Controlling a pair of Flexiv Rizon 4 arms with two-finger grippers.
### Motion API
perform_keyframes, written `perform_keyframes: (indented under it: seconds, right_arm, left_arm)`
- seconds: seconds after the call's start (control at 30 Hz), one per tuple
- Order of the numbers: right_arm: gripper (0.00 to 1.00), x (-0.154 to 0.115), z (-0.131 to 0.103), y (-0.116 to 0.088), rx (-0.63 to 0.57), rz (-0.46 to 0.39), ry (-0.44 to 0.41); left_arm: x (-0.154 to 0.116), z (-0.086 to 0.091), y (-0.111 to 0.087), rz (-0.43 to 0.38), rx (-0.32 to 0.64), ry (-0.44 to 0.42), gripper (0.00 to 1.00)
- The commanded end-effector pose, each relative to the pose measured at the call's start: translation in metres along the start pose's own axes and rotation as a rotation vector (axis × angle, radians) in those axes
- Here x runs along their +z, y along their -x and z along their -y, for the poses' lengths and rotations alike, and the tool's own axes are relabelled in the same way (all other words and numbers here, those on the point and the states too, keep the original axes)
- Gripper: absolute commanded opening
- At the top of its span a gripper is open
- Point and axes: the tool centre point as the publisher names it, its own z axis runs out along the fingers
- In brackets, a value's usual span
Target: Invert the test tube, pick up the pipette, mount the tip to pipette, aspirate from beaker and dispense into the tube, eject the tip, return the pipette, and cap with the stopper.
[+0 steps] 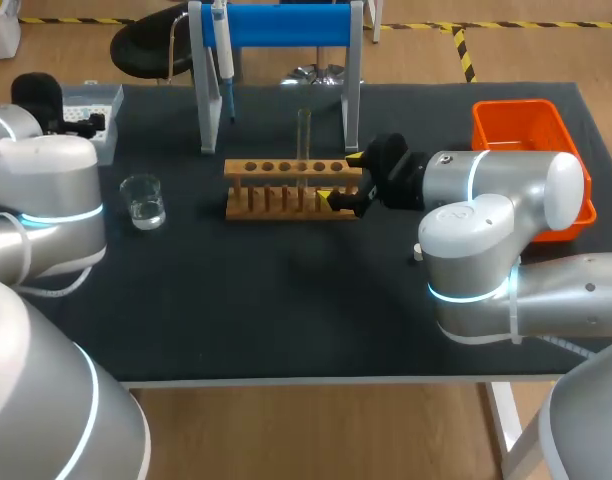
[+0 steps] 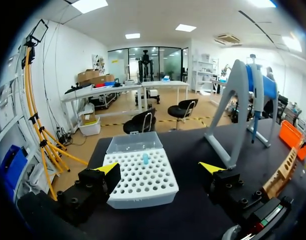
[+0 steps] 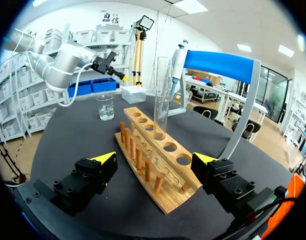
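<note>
A clear test tube stands upright in the wooden rack. In the right wrist view the test tube rises ahead of my right gripper, which is open with the near end of the rack between its fingers. From the head view, the right gripper sits at the rack's right end. The pipette hangs on the blue stand. My left gripper is open over the white tip box, holding nothing. A glass beaker with water stands left of the rack.
An orange bin sits at the table's right edge. The tip box is at the back left, near my left arm. A small pale object lies on the dark mat beside my right arm.
</note>
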Motion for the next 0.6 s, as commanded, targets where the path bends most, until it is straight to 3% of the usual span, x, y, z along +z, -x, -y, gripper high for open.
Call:
perform_keyframes:
  seconds: [0.03, 0.6]
  right_arm:
    - [1.00, 0.000, 0.000, -0.001, 0.000, 0.001, -0.002]
    - [1.00, 0.000, 0.000, -0.001, 0.000, 0.001, -0.002]
  left_arm:
    - [0.016, -0.002, 0.000, 0.004, -0.003, -0.016, 1.00]
    - [0.038, 0.004, 0.010, 0.014, -0.017, -0.040, 1.00]
